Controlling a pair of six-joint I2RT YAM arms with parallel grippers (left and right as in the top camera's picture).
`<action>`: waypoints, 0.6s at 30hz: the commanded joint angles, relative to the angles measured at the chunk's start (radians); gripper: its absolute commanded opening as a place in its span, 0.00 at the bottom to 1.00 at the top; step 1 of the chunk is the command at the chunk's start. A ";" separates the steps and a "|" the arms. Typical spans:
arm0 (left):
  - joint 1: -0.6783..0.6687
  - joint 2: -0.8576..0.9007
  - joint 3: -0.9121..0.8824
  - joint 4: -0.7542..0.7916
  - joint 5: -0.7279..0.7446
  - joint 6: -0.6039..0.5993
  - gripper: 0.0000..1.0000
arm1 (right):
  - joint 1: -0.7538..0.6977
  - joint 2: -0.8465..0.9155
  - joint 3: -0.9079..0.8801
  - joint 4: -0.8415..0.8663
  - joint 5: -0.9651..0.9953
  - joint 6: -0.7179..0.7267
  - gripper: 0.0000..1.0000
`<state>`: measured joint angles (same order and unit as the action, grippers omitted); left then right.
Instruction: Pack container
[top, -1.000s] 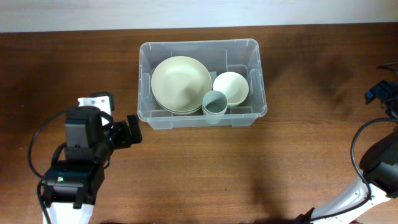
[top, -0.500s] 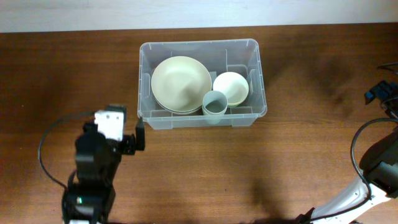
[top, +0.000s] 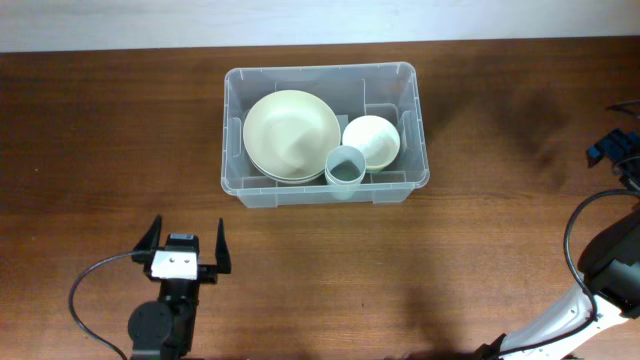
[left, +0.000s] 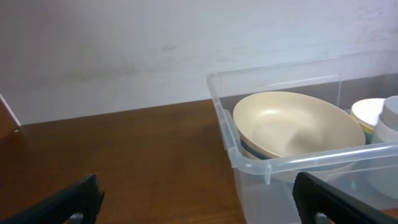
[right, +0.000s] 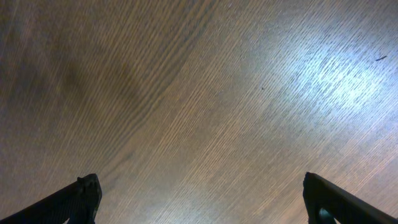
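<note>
The clear plastic container (top: 410, 185) stands at the table's back middle. It holds a large cream bowl (top: 291, 134), a small cream bowl (top: 371, 140) and a pale blue cup (top: 345, 166). My left gripper (top: 186, 245) is open and empty at the front left, well short of the container. In the left wrist view the container (left: 249, 163) and the large bowl (left: 297, 122) lie ahead to the right of the open jaws (left: 199, 199). My right gripper (right: 202, 199) is open over bare wood; in the overhead view only its arm (top: 612, 150) shows at the right edge.
The brown wooden table (top: 480, 260) ends at a pale wall (top: 300, 20) along the back. A black cable (top: 85, 295) loops beside the left arm.
My left arm has drawn back toward the table's front edge and turned so its open jaws point at the container. The right arm has not moved.
</note>
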<state>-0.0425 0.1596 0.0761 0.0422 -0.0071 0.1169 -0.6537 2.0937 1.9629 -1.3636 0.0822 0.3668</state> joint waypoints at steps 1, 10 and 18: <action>0.018 -0.061 -0.034 0.006 0.002 0.020 1.00 | -0.001 -0.006 -0.002 0.000 0.008 0.007 0.99; 0.042 -0.155 -0.055 -0.071 0.005 0.019 1.00 | -0.001 -0.006 -0.002 0.000 0.008 0.007 0.99; 0.042 -0.155 -0.068 -0.122 0.043 0.016 1.00 | -0.001 -0.006 -0.002 0.000 0.008 0.007 0.99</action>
<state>-0.0059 0.0147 0.0166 -0.0814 0.0132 0.1169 -0.6537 2.0937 1.9629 -1.3640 0.0822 0.3668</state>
